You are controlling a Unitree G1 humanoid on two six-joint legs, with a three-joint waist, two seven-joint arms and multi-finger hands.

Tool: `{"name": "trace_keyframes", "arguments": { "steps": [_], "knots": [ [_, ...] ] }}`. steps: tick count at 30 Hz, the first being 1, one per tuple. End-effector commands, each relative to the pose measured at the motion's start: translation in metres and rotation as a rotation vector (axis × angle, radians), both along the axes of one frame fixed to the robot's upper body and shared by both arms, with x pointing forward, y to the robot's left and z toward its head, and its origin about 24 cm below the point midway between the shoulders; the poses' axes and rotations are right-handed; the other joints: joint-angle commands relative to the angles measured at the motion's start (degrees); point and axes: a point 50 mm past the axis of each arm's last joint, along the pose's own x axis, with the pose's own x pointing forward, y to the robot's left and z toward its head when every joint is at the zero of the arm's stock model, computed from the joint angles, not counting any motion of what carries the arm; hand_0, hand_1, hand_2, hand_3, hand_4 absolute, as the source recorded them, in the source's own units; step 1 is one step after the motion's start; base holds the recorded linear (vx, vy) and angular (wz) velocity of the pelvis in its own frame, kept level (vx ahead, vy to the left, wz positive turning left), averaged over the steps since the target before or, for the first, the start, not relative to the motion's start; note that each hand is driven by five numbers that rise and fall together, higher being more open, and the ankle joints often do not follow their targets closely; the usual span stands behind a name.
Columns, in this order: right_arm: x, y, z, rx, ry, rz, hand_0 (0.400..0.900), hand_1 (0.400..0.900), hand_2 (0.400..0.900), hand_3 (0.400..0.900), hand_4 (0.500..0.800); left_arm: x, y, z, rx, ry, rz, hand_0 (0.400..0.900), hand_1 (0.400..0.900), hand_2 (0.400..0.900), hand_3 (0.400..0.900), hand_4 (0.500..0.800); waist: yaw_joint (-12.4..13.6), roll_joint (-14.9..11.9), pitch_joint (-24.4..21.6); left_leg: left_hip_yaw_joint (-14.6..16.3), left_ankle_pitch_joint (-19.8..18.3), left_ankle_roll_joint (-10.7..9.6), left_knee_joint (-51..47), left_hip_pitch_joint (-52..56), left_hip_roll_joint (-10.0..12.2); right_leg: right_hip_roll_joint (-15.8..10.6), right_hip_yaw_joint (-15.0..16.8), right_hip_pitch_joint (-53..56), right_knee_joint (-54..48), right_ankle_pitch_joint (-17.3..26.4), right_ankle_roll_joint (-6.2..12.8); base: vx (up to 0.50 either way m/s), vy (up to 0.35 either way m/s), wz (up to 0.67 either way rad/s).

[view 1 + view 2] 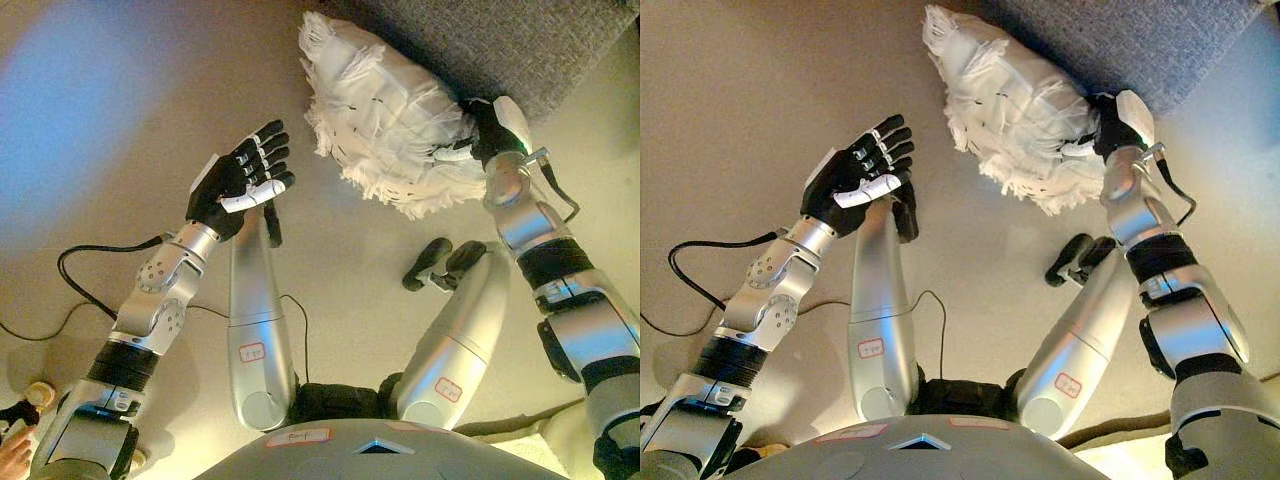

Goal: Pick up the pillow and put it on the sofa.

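Note:
A white fringed pillow (385, 110) rests on the floor, close to the front edge of the grey sofa (500, 40) at the top right. My right hand (487, 132) is still open at the pillow's right side, fingers against the fabric. Apart from the pillow, to its left, my left hand (242, 178) is open with palm facing inward and fingers spread, holding nothing. In the right eye view the pillow (1015, 105) overlaps the sofa's (1120, 35) lower edge.
Beige floor (120, 110) fills the left and middle of the view. The sofa's edge runs diagonally across the upper right corner. A person's fingers (12, 452) show at the lower left corner.

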Motion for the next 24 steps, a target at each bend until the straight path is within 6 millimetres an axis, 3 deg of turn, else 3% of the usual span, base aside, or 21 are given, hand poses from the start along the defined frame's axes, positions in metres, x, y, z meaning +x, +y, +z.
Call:
{"name": "trace_keyframes", "arguments": {
  "steps": [1, 13, 24],
  "knots": [
    [0.003, -0.018, -0.002, 0.024, 0.114, -0.106, 0.4, 0.4, 0.4, 0.4, 0.5, -0.001, -0.03, 0.027, -0.072, -0.144, -0.129, 0.9, 0.9, 0.9, 0.9, 0.8, 2.4, 3.6, -0.9, -0.6, -11.5, 1.9, 8.0, 4.0, 1.6, 1.2, 1.6, -3.1, -2.6, 5.1, 0.52, 0.0, -0.013, 0.04],
    [0.007, -0.004, 0.005, 0.113, 0.051, -0.086, 0.4, 0.4, 0.4, 0.4, 0.5, -0.006, -0.034, 0.029, -0.08, -0.148, -0.134, 0.9, 0.9, 0.9, 0.9, 0.8, 2.8, 3.8, -0.1, 0.6, -9.0, 2.2, 3.9, 7.4, 1.6, 1.8, 0.0, 0.5, -5.7, 6.9, 0.21, -0.01, -0.003, -0.03],
    [0.005, 0.014, 0.022, 0.139, -0.109, 0.045, 0.4, 0.4, 0.4, 0.4, 0.5, -0.009, -0.02, 0.025, -0.222, -0.108, 0.002, 0.9, 0.9, 0.9, 0.9, 0.8, 2.6, 3.4, -0.1, 2.1, -7.1, 2.7, -1.9, 12.5, 2.4, 3.3, -2.2, 6.0, -10.3, 8.1, 0.33, -0.03, -0.002, -0.06]
  ]
}}
